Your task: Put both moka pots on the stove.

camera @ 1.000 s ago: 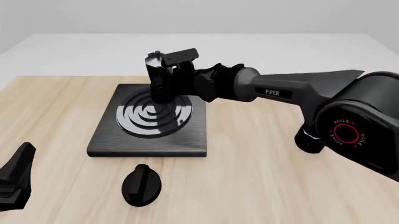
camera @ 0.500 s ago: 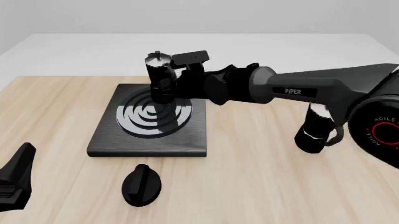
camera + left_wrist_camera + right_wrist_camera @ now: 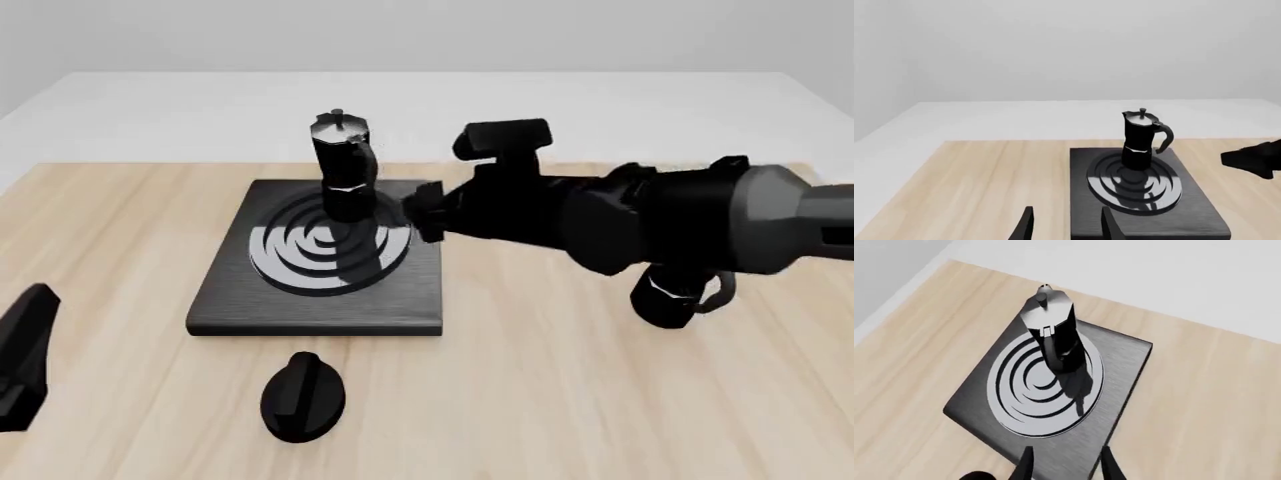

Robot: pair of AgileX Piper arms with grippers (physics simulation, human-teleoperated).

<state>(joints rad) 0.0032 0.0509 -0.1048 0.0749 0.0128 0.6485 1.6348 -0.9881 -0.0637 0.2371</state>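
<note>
1. Nearest you, the left gripper [image 3: 24,355] sits low at the table's near left edge, well apart from everything; your left wrist view shows its jaws parted and empty.
2. Just beyond, the flat black oval knob [image 3: 303,396] lies on the light wooden table [image 3: 561,400], its long axis running away from you.
3. Next comes the flat dark grey square stove [image 3: 227,300] with concentric silver and black rings. One small black faceted moka pot with a silvery lid [image 3: 344,170] stands upright on the rings' far part, its long axis vertical, its curved handle turned toward your right arm.
4. Your right gripper [image 3: 416,212] hangs just beside that pot, not touching it; the right wrist view shows its jaws spread and holding nothing.
5. The second moka pot [image 3: 675,295] stands on the table at far right, half hidden under the right arm.
6. Judged from this, the first placement is done; your next move calls for swinging the right arm back over that second pot and closing on it.
</note>
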